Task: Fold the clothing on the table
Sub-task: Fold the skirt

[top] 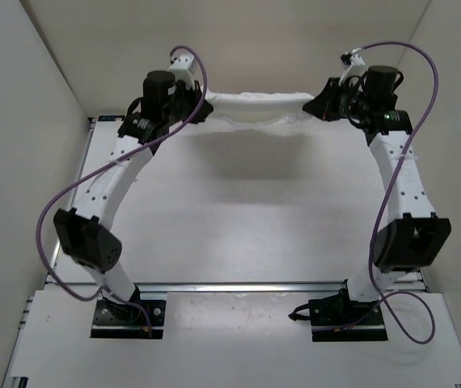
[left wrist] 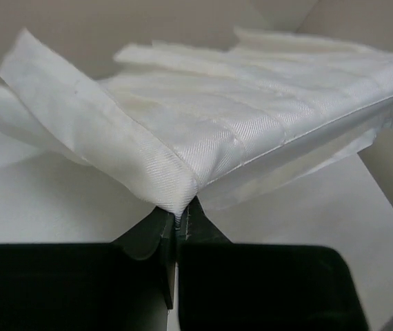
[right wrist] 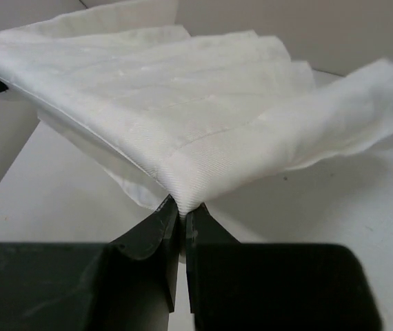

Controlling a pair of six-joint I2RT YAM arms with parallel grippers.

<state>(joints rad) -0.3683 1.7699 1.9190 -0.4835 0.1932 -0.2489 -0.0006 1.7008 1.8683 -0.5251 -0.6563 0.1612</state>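
Fingers (left wrist: 148,238) of the left gripper (left wrist: 177,219) pinch tight on a hemmed corner of the clothing (left wrist: 252,110), a thin, creased white woven fabric. The right gripper (right wrist: 183,210) pinches another corner likewise. It stretches as a narrow band, long axis left-right, at upper centre of the top view above the matte white table (top: 255,210).

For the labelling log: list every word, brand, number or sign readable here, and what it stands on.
None: no text can be read in any view.
The clothing is plain white, no tag showing.
The table, left fingers and right fingers carry no visible marking.
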